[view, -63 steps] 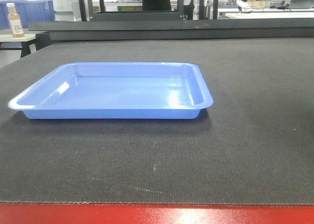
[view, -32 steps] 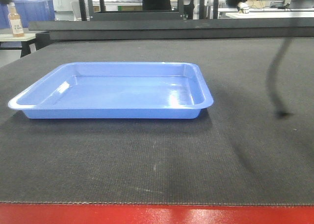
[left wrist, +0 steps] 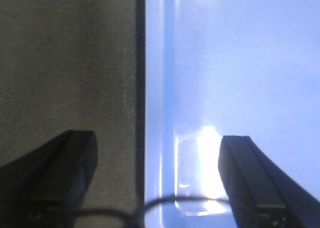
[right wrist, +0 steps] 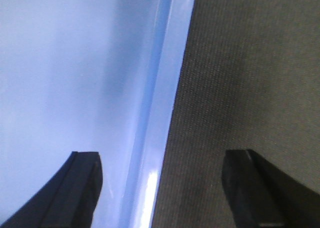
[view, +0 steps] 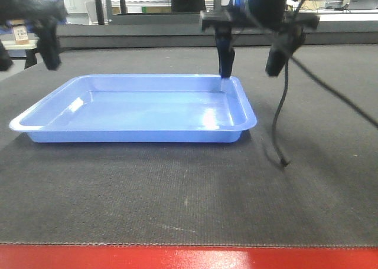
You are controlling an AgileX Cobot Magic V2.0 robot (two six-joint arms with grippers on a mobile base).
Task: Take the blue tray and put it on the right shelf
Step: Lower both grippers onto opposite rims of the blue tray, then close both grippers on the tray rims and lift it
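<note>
Caught the blue tray (view: 136,112) lying flat on the dark mat (view: 307,192), left of centre on the red-edged table (view: 189,258). Found the right gripper (view: 248,74) poised at the tray's far right corner with jaws spread wide, one finger at the rim and the other out over the mat. Confirmed the same straddle from the right wrist view: tray floor under one dark finger, mat under the other. Spotted the left gripper (view: 28,67) near the far left corner, likewise splayed, bracketing the left rim in the left wrist view. Could not tell whether any finger touched the plastic. Noted a black cable (view: 280,121) drooping from the right arm to the mat just beside the tray.
</note>
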